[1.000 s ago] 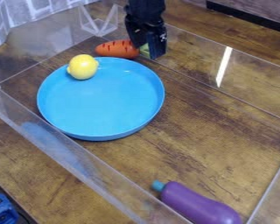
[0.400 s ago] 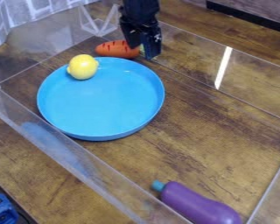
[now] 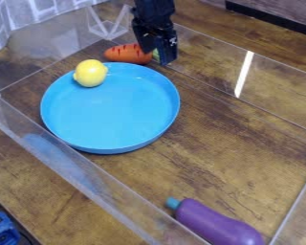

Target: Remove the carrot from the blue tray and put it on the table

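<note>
Since the earlier frame my pincer (image 3: 156, 50) has nudged left; jaws wide, empty, beside carrot (image 3: 126, 54) on table (image 3: 232, 134).

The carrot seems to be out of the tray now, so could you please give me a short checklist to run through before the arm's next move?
1. Carrot outside the blue tray: ok, it lies beyond the tray's far rim.
2. Carrot resting on the table: ok, it lies flat on the wood.
3. Gripper released: ok, jaws stand open at the carrot's leafy end.
4. Fingers clear of the carrot: cannot tell, they overlap its green top in this view.
5. Yellow ball undisturbed: ok, it sits inside the tray by the rim.
6. Purple eggplant out of the way: ok, it lies at the near edge.
</note>
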